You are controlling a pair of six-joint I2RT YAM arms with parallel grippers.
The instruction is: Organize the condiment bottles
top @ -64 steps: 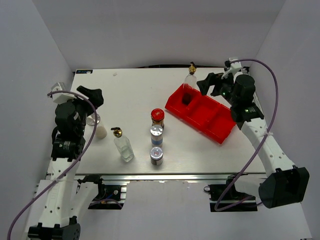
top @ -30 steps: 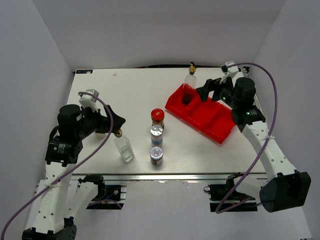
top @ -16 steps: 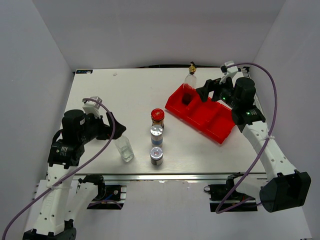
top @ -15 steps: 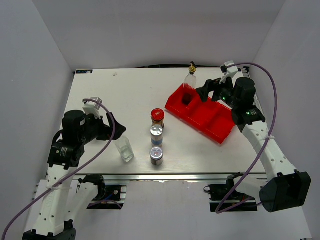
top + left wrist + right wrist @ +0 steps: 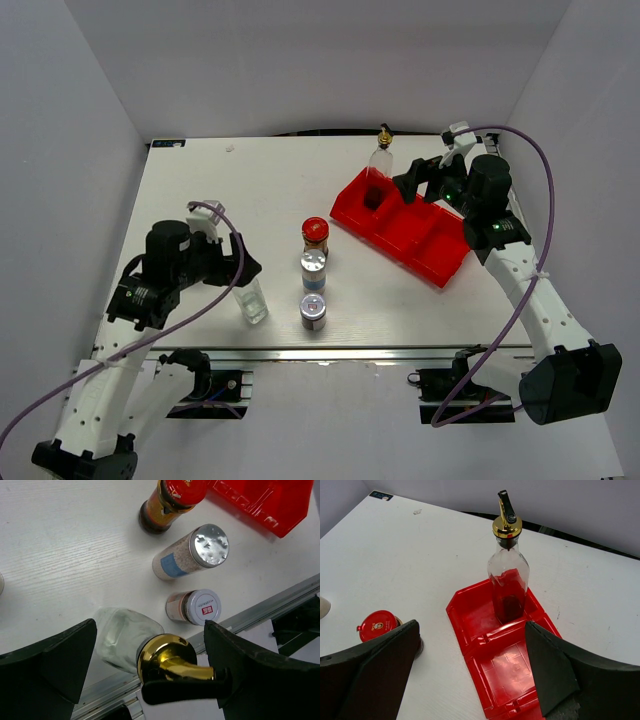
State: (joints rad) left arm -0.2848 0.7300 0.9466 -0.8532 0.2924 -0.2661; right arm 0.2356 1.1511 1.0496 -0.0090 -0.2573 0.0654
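Observation:
A clear glass bottle (image 5: 252,300) with a gold-and-black spout (image 5: 167,661) stands near the front left. My left gripper (image 5: 243,270) is open, its fingers (image 5: 47,665) on either side of the spout (image 5: 150,630), not closed on it. The red-lidded jar (image 5: 316,232) and two silver-capped shakers (image 5: 314,264) (image 5: 314,310) stand in a line at centre; they also show in the left wrist view (image 5: 172,500) (image 5: 192,552) (image 5: 195,607). A second spouted bottle (image 5: 381,160) (image 5: 507,580) stands in the far-left compartment of the red tray (image 5: 440,262) (image 5: 470,630). My right gripper (image 5: 425,180) (image 5: 471,625) is open and empty above the tray.
The tray's other two compartments (image 5: 517,667) hold nothing. A small white object (image 5: 322,607) lies at the table's left, hidden under my left arm in the top view. The table's front edge rail (image 5: 260,615) runs just beyond the near shaker.
My left arm has swung from the table's left edge to the right and forward, bringing its open jaws around the near glass bottle. The right arm shifted slightly, then stayed still.

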